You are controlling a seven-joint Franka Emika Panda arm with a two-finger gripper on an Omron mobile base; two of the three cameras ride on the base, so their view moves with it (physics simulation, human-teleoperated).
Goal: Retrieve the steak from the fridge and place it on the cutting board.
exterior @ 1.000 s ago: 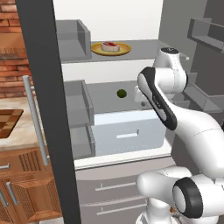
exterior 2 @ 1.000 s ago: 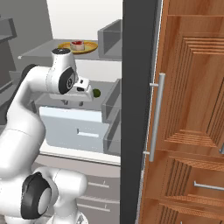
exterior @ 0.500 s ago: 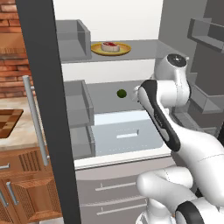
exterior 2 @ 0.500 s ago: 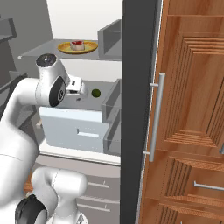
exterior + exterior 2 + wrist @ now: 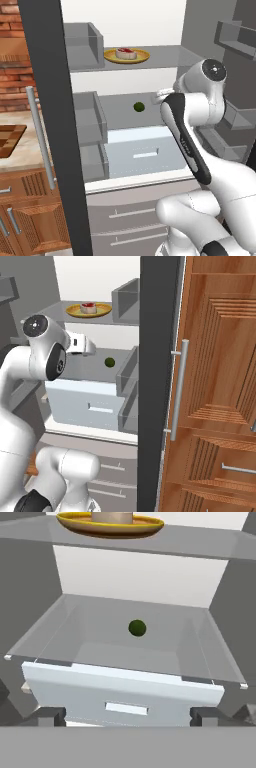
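The cutting board (image 5: 9, 141) is cut off by the left edge.

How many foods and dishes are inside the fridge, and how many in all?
Steak: 1
Green round fruit: 1
Yellow plate: 1
Total: 3
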